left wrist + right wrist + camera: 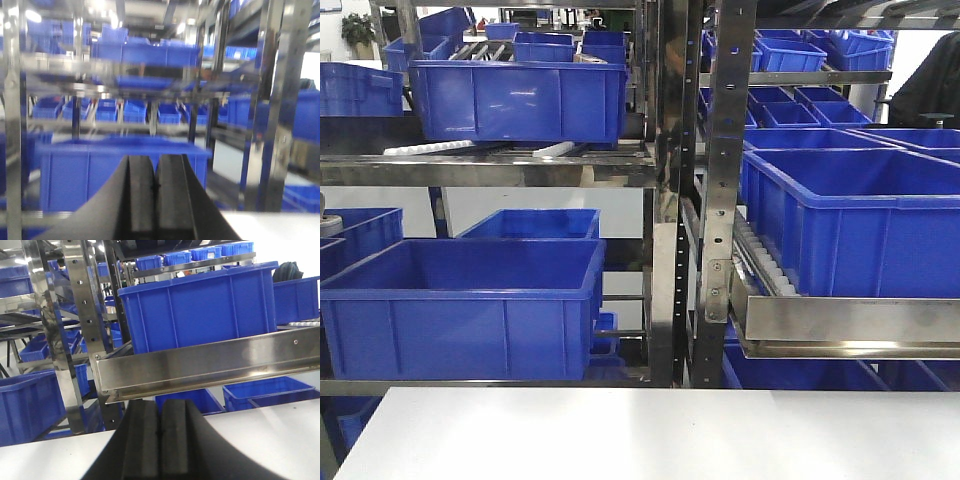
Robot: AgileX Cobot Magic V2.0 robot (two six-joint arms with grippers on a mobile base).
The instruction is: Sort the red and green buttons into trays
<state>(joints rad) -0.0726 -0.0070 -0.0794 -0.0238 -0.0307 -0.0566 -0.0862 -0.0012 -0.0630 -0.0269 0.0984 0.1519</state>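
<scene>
jaws pressed together on left gripper, view blurred, facing blue crates on steel racks. right gripper jaws together too, low over white surface near its far edge, steel rail just ahead with a crate above it. buttons and trays fall outside all three views; front view shows surface, crates, racks only.

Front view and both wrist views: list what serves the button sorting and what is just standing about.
Job: left arm's black fingers, shut; right arm's black fingers, shut. No buttons or trays in view.
Just about: deep blue plastic crates; shiny steel shelving rack.
</scene>
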